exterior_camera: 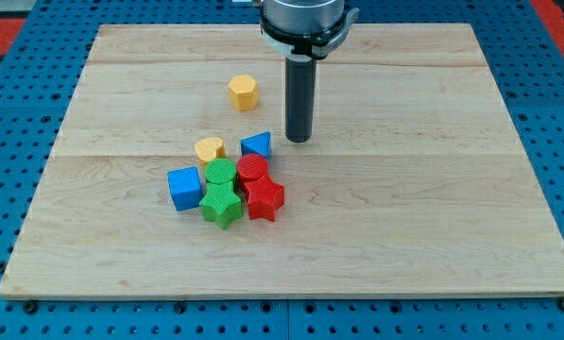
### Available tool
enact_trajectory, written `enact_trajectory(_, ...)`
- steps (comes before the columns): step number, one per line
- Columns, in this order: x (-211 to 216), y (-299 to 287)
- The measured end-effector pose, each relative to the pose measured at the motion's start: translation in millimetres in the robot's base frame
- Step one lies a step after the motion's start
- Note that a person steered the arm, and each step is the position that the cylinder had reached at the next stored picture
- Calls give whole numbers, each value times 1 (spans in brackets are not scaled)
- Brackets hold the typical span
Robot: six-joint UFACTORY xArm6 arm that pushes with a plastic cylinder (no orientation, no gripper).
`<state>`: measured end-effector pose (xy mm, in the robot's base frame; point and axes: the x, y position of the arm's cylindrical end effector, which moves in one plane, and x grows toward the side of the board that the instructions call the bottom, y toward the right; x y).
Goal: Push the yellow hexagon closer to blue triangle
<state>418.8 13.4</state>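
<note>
Plastic, I would judge, and hollow or near it: the yellow hexagon (244,92) looks a small, light, stiff block with flat sides, likely to slide easily on the smooth wooden counter (433,198) and likely to spin or slip away if I meet it off centre. There is nothing to take hold of, since my end effector is a plain dark rod with no jaws to open or close; it holds nothing, and my tip (299,141) rests on bare wood, touching no block. The yellow hexagon lies to the view's left of my tip and a little toward the view's top, apart from it, standing alone. The blue triangle (257,145) sits just beside my tip on the view's left, slightly lower, at the upper edge of a tight cluster. In that cluster are a yellow heart-like block (210,149), a green round block (221,173), a red round block (253,169), a blue cube (184,187), a green star (222,205) and a red star (264,198). The best place to press, in my judgement, is the hexagon's far face, the one toward the view's top, squarely through its middle so that it travels down toward the triangle.
</note>
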Motion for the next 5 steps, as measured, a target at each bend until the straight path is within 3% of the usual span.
enact_trajectory(2,23,-75)
enact_trajectory(3,21,-84)
enact_trajectory(4,-15,-63)
enact_trajectory(5,-35,-104)
